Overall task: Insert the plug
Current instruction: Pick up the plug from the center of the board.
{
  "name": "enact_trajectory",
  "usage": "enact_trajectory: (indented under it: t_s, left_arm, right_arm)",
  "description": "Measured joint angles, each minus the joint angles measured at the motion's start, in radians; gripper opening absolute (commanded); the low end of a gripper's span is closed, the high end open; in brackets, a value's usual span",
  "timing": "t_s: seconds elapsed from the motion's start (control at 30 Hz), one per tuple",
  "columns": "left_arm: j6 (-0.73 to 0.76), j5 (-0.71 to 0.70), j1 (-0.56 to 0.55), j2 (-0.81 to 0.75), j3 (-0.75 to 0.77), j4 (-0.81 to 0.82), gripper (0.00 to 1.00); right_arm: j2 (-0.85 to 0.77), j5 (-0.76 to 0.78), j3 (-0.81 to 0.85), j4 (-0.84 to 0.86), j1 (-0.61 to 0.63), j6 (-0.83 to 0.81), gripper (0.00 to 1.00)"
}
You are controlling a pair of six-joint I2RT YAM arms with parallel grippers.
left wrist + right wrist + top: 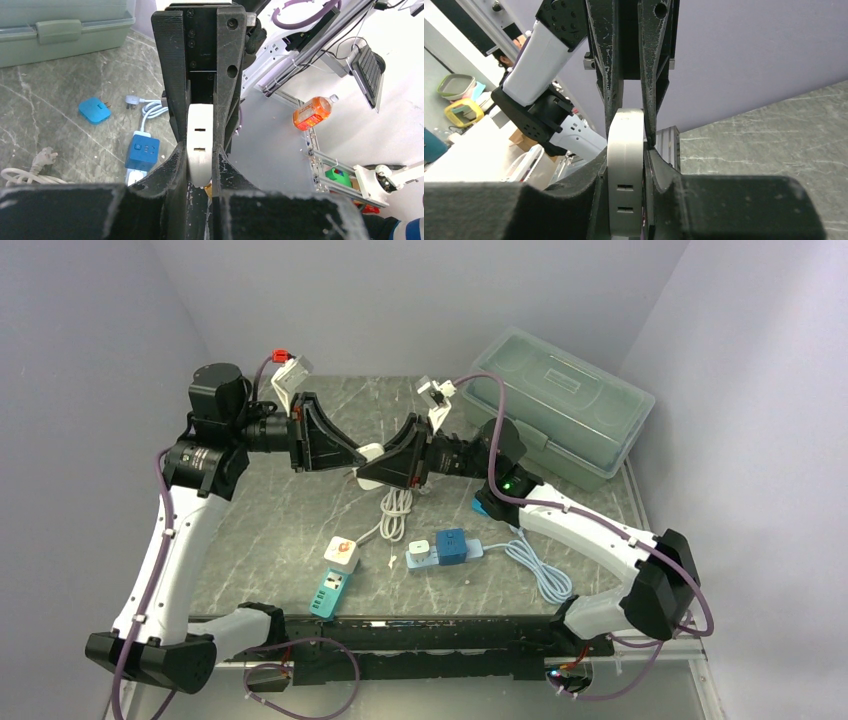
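A grey marbled tabletop (260, 530) sits between pale lilac walls, with a translucent green lidded box (560, 405) at the upper right. In the middle of the frame, two black grippers meet tip to tip above the surface. The left gripper (355, 455) and right gripper (392, 462) both pinch the same white socket block (200, 145), its two slots facing the left wrist camera. A white cable (396, 512) lies coiled below. A blue cube adapter (451, 544) rests lower right of centre.

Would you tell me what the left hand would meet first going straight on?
Probably the right hand, directly facing the left hand; both clamp the same white socket.
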Motion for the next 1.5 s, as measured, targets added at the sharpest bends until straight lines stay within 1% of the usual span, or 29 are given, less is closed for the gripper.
enact_trajectory:
  t_s: [0.17, 0.2, 0.27, 0.3, 0.43, 0.53, 0.6, 0.63, 0.7, 0.73, 0.9, 0.97, 1.1, 1.27, 1.4, 1.43, 1.47, 1.5]
  left_arm:
    - [-0.039, -0.005, 0.006, -0.013, -0.024, 0.043, 0.0]
    - [-0.047, -0.008, 0.008, -0.017, -0.033, 0.056, 0.0]
    - [-0.06, -0.013, 0.013, -0.026, -0.045, 0.072, 0.0]
    - [-0.064, -0.013, 0.014, -0.027, -0.048, 0.078, 0.0]
    - [-0.067, -0.014, 0.003, -0.029, -0.05, 0.117, 0.0]
    - [-0.069, -0.01, 0.0, -0.029, -0.05, 0.124, 0.0]
    - [-0.073, -0.014, 0.0, -0.029, -0.051, 0.124, 0.0]
    - [-0.077, -0.016, 0.0, -0.029, -0.05, 0.124, 0.0]
    - [-0.079, -0.017, 0.0, -0.029, -0.05, 0.123, 0.0]
    - [-0.077, -0.015, 0.0, -0.029, -0.05, 0.124, 0.0]
    - [-0.064, -0.014, 0.0, -0.027, -0.05, 0.124, 0.0]
    - [-0.064, -0.013, 0.0, -0.027, -0.05, 0.127, 0.0]
    - [-0.074, -0.01, 0.0, -0.027, -0.05, 0.14, 0.0]
    - [-0.121, -0.003, 0.0, -0.027, -0.05, 0.162, 0.0]
    - [-0.146, -0.009, 0.0, -0.027, -0.05, 0.175, 0.0]
    - [-0.147, -0.01, 0.0, -0.027, -0.05, 0.176, 0.0]
    - [-0.148, -0.01, 0.0, -0.027, -0.05, 0.176, 0.06]
    - [-0.147, -0.011, 0.001, -0.027, -0.05, 0.175, 0.19]
  right_arm:
    - [0.015, -0.001, 0.0, 0.027, 0.0, 0.013, 0.22]
    - [0.02, -0.002, 0.0, 0.035, 0.0, 0.018, 0.25]
    - [0.027, -0.003, 0.0, 0.049, 0.0, 0.029, 0.34]
    - [0.031, -0.005, 0.0, 0.057, 0.0, 0.035, 0.35]
    - [0.05, -0.02, 0.0, 0.076, 0.02, 0.071, 0.35]
    - [0.058, -0.024, 0.0, 0.083, 0.029, 0.085, 0.28]
    - [0.058, -0.024, 0.0, 0.085, 0.029, 0.085, 0.27]
    - [0.059, -0.024, 0.0, 0.085, 0.029, 0.082, 0.31]
    - [0.058, -0.024, 0.0, 0.085, 0.029, 0.081, 0.44]
    - [0.058, -0.024, 0.0, 0.085, 0.029, 0.083, 0.48]
    - [0.047, -0.027, 0.0, 0.086, 0.021, 0.09, 0.49]
    - [0.037, -0.027, 0.0, 0.085, 0.011, 0.09, 0.46]
    - [0.027, -0.024, 0.0, 0.086, -0.001, 0.09, 0.34]
    - [0.027, -0.017, 0.0, 0.09, -0.003, 0.085, 0.22]
    - [0.027, -0.003, 0.0, 0.09, -0.001, 0.072, 0.01]
    - [0.027, 0.001, 0.0, 0.09, 0.001, 0.066, 0.0]
    - [0.027, 0.004, 0.0, 0.089, 0.002, 0.06, 0.0]
    - [0.026, 0.01, 0.0, 0.084, 0.005, 0.049, 0.0]
